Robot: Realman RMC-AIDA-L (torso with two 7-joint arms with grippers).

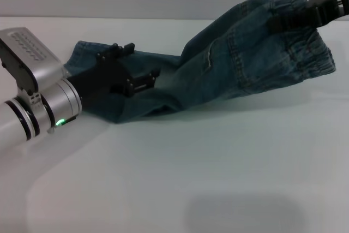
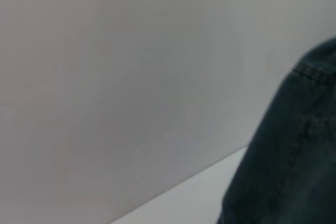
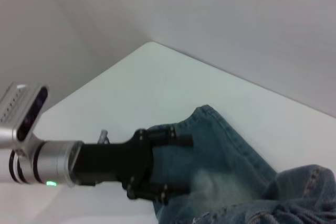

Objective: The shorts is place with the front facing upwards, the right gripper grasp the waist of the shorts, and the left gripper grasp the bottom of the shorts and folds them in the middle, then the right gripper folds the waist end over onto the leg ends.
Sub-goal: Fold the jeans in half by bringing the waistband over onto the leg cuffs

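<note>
**Shorts stretched between the two grippers, waist end raised**

Between the two grippers, the shorts (image 1: 229,64) run with their long axis across the table (image 1: 218,178), from the left gripper (image 1: 133,72) on one side to the right gripper (image 1: 311,12) on the other. The leg ends (image 1: 87,53) lie flat on the table directly under and behind the left gripper, pointing toward the left arm's silver wrist. The waist of the shorts (image 1: 305,53), ruffled and dark, points the opposite way and is lifted off the table, hanging just below the right gripper, with the cloth sloping down from there toward the left gripper.

The left gripper's two black fingers are spread apart, their pronged tips resting over the denim near the legs; in the right wrist view (image 3: 152,169) they straddle the fabric rather than pinch it. The right gripper appears pressed together on the upper edge of the waistband, holding it up, though only part of it shows at the edge of the head view, so the exact grip is hard to confirm. The left wrist view shows mostly plain wall, with a dark fold of denim (image 2: 283,156) at its right edge.
</note>
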